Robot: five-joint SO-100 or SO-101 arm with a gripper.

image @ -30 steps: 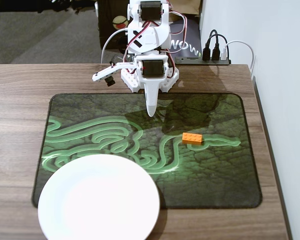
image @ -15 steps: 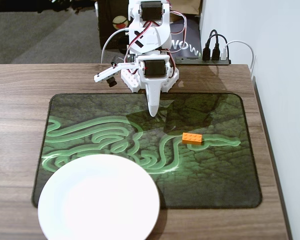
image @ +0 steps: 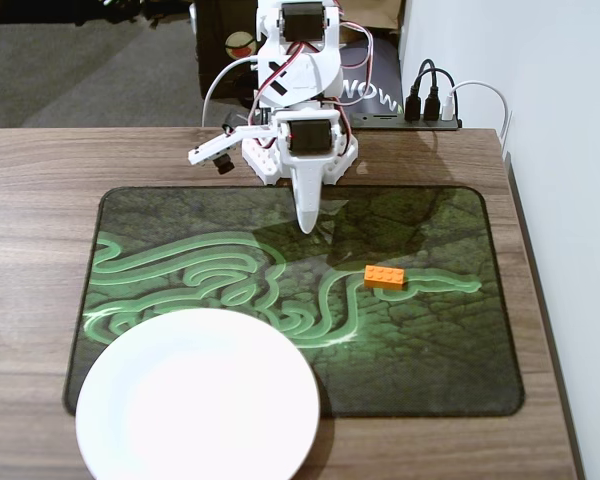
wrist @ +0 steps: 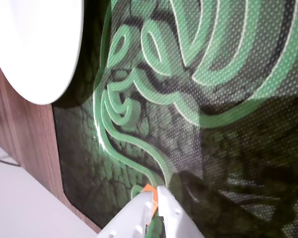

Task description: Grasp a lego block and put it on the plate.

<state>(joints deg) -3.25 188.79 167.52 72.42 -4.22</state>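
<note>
Arm folded at its base — fingers [image: 305, 222] pointing down, together.

From the fixed view I see the mat [image: 410, 360] centred on the desk [image: 40, 180]. The plate [image: 198, 395] sits at its seven o'clock corner, overhanging the mat's edge. The lego block [image: 384, 277] lies at three o'clock, well apart from the plate. The arm's fingers [image: 306, 215] hang at twelve o'clock.
</note>
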